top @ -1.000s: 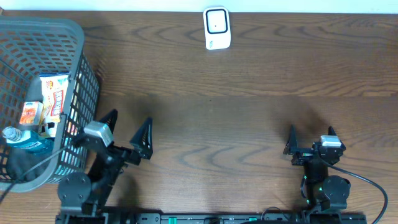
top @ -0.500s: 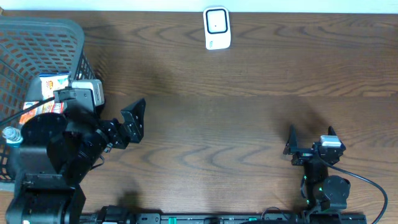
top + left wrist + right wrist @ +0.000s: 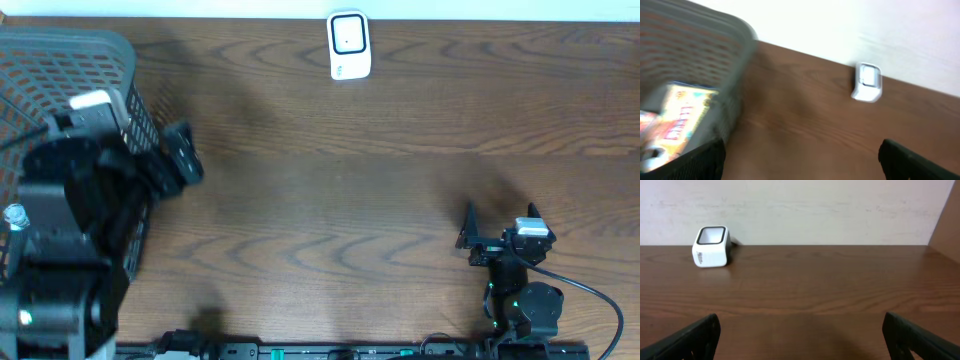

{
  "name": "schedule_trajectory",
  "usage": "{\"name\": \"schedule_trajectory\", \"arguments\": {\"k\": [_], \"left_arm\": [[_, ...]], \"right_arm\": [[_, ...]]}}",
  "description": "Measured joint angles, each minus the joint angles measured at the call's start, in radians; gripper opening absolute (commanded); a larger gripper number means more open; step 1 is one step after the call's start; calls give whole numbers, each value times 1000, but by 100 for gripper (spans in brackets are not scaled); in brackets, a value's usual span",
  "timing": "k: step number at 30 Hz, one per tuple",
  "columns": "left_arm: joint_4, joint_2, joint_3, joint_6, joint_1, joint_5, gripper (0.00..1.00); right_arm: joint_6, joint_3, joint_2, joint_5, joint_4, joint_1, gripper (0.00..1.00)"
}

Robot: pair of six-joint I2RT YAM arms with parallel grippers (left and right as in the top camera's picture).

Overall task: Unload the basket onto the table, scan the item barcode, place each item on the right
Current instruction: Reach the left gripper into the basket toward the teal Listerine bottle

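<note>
Shifted since a second ago: left gripper (image 3: 807,162), now raised by the right rim of the grey mesh basket (image 3: 100,45) at far left, claw spread wide, pinching nothing. Yellow box (image 3: 685,112) lying inside that basket, blurred in the left wrist view. White scanner (image 3: 349,45) standing at the far edge, close to a pale wall (image 3: 815,210). Broad stretch of dark wood table (image 3: 350,200) between basket, scanner and right gripper (image 3: 500,222). Right claw near right, spread, holding nothing.
</note>
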Motion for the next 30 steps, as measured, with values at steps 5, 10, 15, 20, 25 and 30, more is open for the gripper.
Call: {"name": "schedule_trajectory", "arguments": {"k": [5, 10, 15, 20, 25, 30], "left_arm": [[-143, 193, 216, -107, 23, -215, 98], [-267, 315, 266, -321, 190, -322, 98], [-341, 369, 266, -484, 392, -331, 98], [-407, 428, 269, -591, 579, -264, 98], [-451, 528, 267, -639, 692, -190, 98], [-460, 617, 266, -646, 733, -164, 98]], "right_arm": [[0, 0, 0, 0, 0, 0, 99], [0, 0, 0, 0, 0, 0, 99], [0, 0, 0, 0, 0, 0, 99], [0, 0, 0, 0, 0, 0, 99], [0, 0, 0, 0, 0, 0, 99], [0, 0, 0, 0, 0, 0, 99]]}}
